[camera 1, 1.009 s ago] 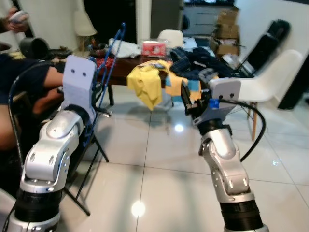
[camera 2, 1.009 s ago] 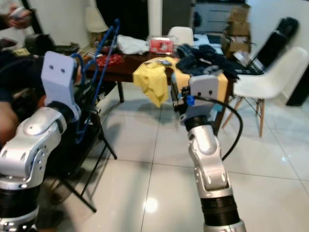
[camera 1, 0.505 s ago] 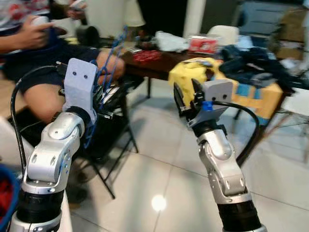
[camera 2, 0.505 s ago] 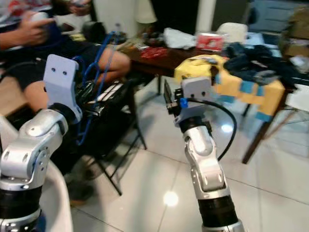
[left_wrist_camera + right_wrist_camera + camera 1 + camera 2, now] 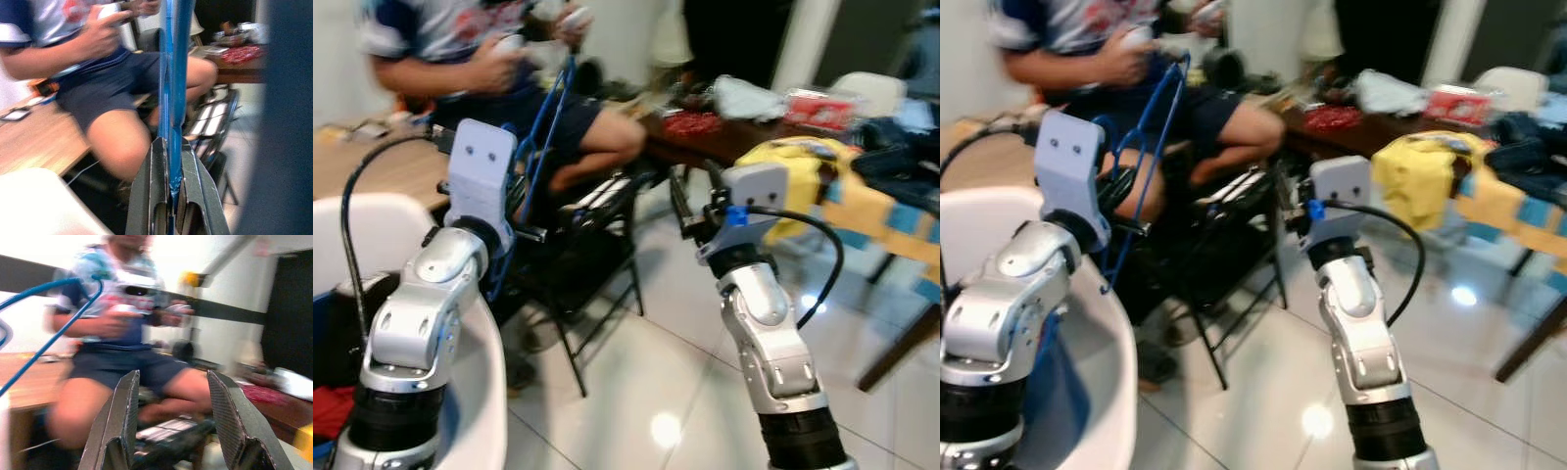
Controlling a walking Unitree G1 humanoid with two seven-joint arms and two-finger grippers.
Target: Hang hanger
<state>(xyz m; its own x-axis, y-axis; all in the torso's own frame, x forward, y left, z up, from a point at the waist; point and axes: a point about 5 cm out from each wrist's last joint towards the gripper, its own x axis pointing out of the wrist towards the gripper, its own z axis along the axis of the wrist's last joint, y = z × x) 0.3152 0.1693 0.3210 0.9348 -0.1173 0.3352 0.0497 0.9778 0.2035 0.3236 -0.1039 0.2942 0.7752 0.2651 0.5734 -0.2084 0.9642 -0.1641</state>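
Observation:
A blue wire hanger (image 5: 546,127) stands upright in my left gripper (image 5: 172,161), which is shut on its lower part. The hanger's hook (image 5: 1175,67) reaches up in front of a seated person. In the left wrist view the blue wire (image 5: 172,73) runs straight up from between the two pinched fingers. My right gripper (image 5: 172,406) is raised at the middle of the scene, open with nothing between its fingers, pointing toward the person and the hanger (image 5: 44,333).
A person (image 5: 499,59) sits on a black folding chair (image 5: 587,245) straight ahead, holding a controller. A white chair (image 5: 480,392) is at lower left. A dark table (image 5: 754,137) with yellow cloth (image 5: 803,176) and clutter stands at the right.
The camera has swung left: the seated person and white chair have come further into view and the table has slid right. Both grippers keep their pose, the left still holding the hanger.

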